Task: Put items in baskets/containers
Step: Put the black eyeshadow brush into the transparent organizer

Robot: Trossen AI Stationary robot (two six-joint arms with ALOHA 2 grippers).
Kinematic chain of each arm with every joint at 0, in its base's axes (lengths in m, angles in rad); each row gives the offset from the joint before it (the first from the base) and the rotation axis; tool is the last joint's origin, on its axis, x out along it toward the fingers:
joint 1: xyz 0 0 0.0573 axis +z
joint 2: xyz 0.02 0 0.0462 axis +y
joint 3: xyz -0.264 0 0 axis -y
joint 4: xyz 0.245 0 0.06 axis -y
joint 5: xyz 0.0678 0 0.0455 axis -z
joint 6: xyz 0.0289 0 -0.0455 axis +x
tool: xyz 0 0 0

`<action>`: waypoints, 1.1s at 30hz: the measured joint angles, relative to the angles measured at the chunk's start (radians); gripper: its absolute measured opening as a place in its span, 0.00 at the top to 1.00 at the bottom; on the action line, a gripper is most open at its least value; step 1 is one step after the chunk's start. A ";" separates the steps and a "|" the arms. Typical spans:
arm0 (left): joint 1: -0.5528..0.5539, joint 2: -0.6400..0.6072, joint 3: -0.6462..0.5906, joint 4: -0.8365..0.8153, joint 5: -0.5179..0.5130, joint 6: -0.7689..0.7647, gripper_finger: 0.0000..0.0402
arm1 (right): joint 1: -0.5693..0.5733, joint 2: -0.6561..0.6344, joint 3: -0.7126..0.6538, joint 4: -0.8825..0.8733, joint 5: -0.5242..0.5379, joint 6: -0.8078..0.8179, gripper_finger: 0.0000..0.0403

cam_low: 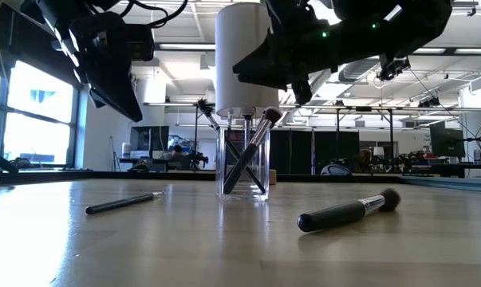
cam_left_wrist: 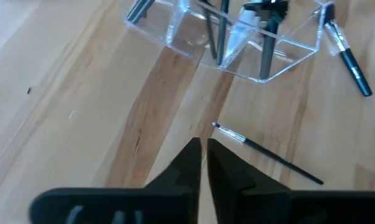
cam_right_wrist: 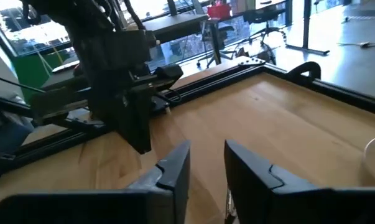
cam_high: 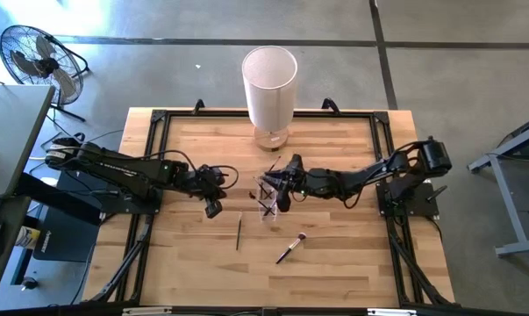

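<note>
Right gripper [cam_high: 280, 195] hangs over clear cup [cam_low: 243, 163], jaws apart & empty, several brushes already inside. Two left on table: thin brush [cam_high: 239, 232], thick brush [cam_high: 290, 248]. Left gripper [cam_high: 213, 207], jaws nearly together, should spread them, move right while lowering onto thin brush mid-handle.

Overhead, table-level, 2 wrist views; shared clear cup [cam_low: 244, 163].

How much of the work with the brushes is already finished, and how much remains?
Done: several brushes stand in the clear cup. In hand: nothing. The right gripper is open and empty above the cup; the left gripper, nearly shut, hangs above the table. Left: a thin brush and a thicker brush lie on the wood.
</note>
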 joint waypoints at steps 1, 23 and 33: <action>0.000 0.000 0.000 0.002 0.000 0.002 0.91 | 0.002 -0.005 0.000 0.000 0.015 -0.007 0.75; -0.001 0.049 0.072 0.063 -0.047 -0.273 0.62 | 0.047 -0.604 0.001 -1.280 0.020 0.527 0.97; -0.023 0.292 0.238 -0.145 -0.023 -0.569 0.62 | 0.047 -0.622 0.001 -1.600 0.026 0.564 0.95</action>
